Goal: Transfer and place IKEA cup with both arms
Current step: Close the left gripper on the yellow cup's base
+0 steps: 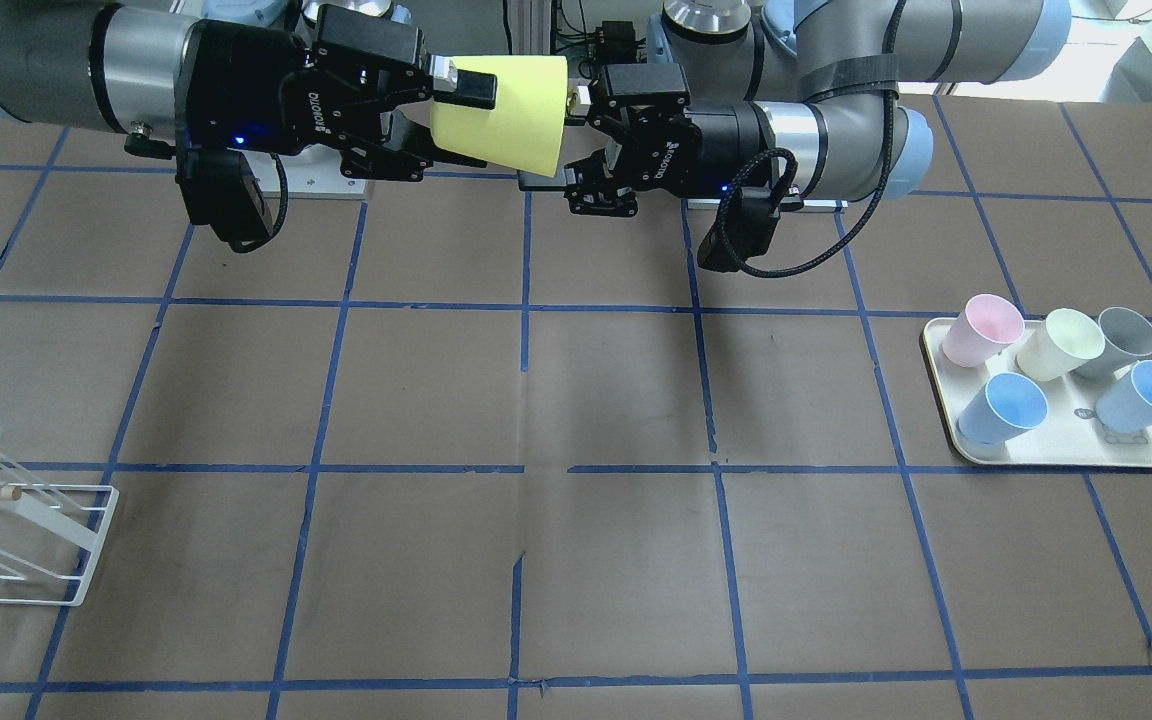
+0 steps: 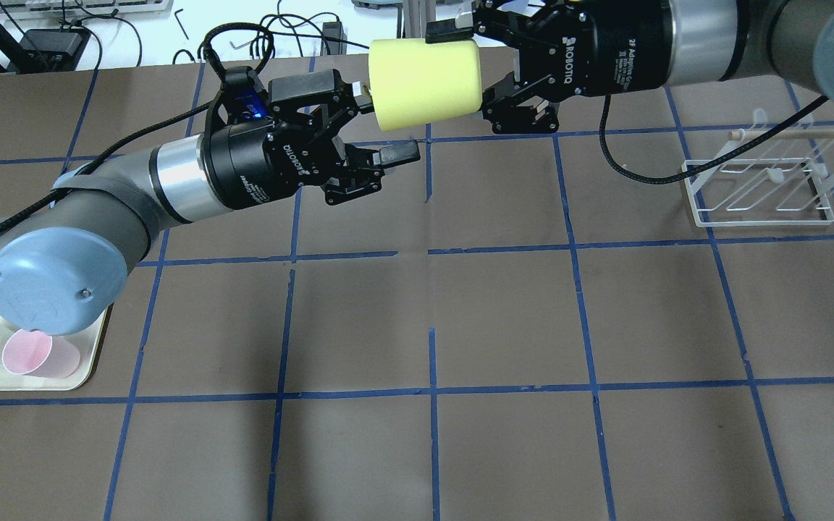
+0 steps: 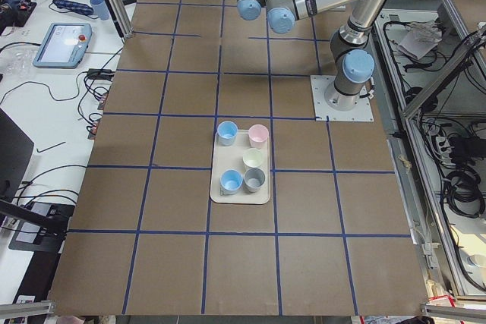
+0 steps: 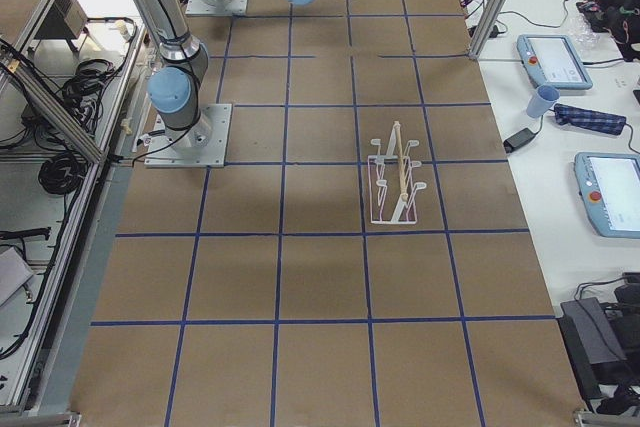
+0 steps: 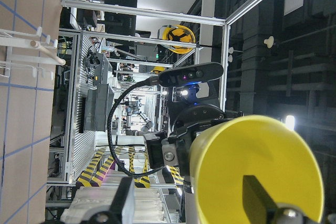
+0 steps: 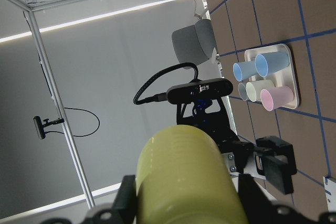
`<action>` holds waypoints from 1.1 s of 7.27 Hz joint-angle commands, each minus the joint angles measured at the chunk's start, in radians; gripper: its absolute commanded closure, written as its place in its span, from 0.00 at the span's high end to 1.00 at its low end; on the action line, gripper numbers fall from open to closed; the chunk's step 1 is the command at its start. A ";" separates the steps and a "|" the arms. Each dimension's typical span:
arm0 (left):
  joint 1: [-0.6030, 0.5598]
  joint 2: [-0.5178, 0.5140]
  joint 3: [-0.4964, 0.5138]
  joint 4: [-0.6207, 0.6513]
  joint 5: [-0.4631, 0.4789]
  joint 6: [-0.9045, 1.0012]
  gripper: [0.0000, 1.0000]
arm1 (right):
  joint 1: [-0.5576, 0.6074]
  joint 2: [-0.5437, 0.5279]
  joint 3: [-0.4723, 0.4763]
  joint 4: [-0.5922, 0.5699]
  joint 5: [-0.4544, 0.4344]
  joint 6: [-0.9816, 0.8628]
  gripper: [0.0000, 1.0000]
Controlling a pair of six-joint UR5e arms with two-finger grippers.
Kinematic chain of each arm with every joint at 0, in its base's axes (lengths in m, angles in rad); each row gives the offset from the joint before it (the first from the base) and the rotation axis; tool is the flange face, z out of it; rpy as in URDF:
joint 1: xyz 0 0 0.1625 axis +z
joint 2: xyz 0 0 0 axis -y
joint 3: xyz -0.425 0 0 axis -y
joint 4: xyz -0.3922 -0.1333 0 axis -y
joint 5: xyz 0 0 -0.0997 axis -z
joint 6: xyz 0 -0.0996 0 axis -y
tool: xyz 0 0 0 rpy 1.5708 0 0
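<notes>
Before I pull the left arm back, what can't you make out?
- Whether the left jaws touch the IKEA cup inside its rim: left wrist view unclear.
- Cup base: hidden by the right jaws, every view.
- Side views: cup beyond the top edge.
- Overhead: left arm covers most of the tray.

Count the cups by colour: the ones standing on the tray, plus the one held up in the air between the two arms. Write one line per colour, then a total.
yellow-green cup: 1
light blue cups: 2
pink cup: 1
cream cup: 1
grey cup: 1
Total: 6
</notes>
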State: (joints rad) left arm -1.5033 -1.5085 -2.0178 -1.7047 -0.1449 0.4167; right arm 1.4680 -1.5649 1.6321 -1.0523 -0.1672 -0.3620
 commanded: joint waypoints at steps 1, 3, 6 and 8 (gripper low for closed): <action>0.000 0.004 0.001 -0.006 0.013 -0.003 0.75 | 0.000 0.002 0.000 0.000 0.000 0.002 0.50; 0.000 0.002 0.005 -0.006 0.010 -0.004 0.65 | 0.000 0.005 0.003 -0.002 -0.002 -0.002 0.50; 0.000 -0.007 0.019 -0.006 0.011 -0.006 0.52 | 0.000 0.006 0.003 -0.002 -0.002 -0.002 0.50; 0.000 -0.003 0.021 -0.004 0.011 -0.004 0.36 | 0.000 0.006 0.005 -0.002 -0.002 -0.002 0.50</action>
State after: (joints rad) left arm -1.5033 -1.5130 -1.9981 -1.7100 -0.1335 0.4115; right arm 1.4680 -1.5588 1.6357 -1.0538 -0.1687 -0.3636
